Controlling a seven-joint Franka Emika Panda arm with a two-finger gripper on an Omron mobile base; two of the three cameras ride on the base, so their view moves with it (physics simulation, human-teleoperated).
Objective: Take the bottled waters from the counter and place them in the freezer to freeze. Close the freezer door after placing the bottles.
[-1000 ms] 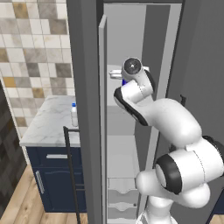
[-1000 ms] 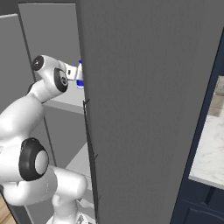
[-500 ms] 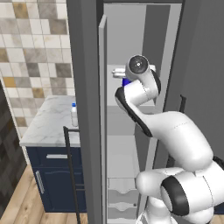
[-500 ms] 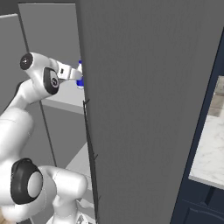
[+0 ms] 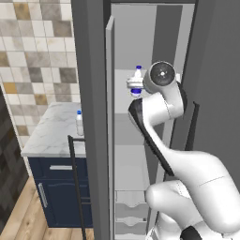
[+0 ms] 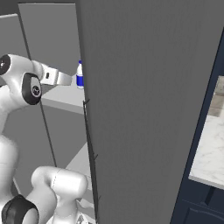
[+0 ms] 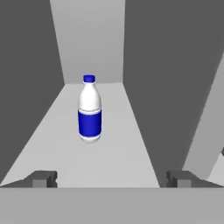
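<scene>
The hand (image 7: 111, 179), wide open and empty, faces the labelled bottle (image 7: 90, 109) upright on the freezer shelf (image 7: 118, 153).

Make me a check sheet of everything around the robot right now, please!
Surface: pale grey freezer shelf; marble counter beside the freezer.
Job's things: labelled bottle upright on the shelf; plain bottle upright on the counter; freezer door open.
Clutter: nothing seen.
Hand: hand open, empty, short of the labelled bottle, not touching it.
Cables: nothing seen.
Surroundings: tiled wall, navy cabinet, wooden floor.
</scene>
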